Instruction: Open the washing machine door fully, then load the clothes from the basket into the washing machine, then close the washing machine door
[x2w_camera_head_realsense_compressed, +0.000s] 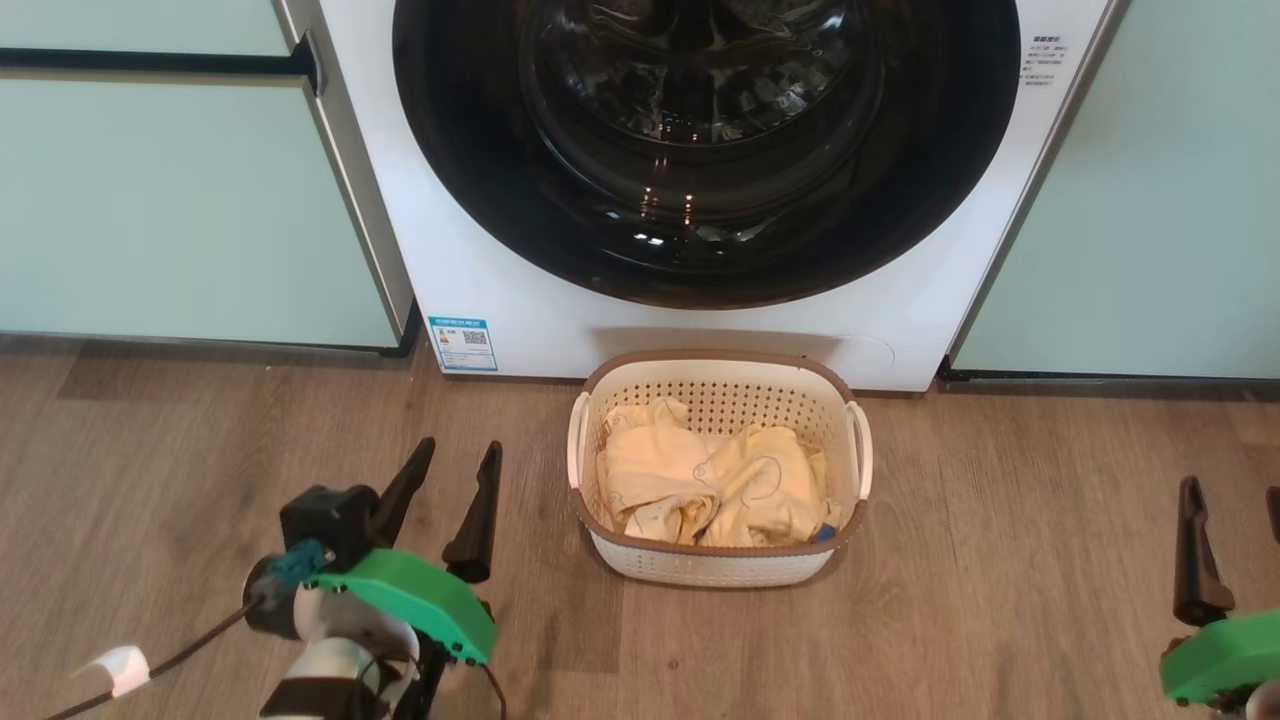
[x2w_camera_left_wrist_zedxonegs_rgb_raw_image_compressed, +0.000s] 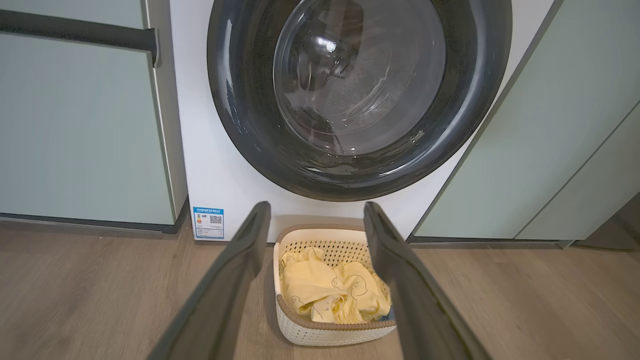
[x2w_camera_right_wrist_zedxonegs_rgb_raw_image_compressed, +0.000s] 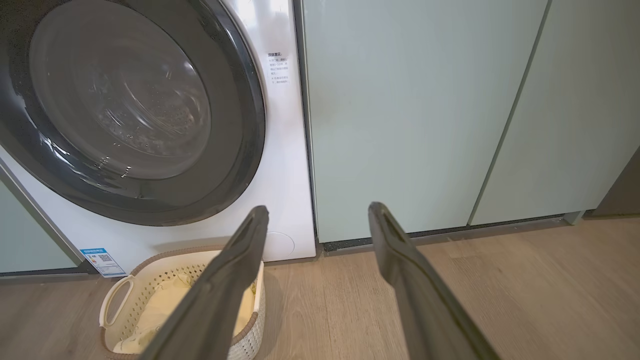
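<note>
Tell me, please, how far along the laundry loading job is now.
Nothing looks done yet: the washing machine door is shut. Nothing is in hand: left claw and right claw hang open, empty. Left: open the door, move the clothes from the basket into the washing machine, close up.

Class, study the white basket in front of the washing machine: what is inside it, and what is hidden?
Crumpled pale-yellow clothes with thin dark line drawings lie inside the basket. They cover its bottom, so the bottom and anything beneath them cannot be seen.
</note>
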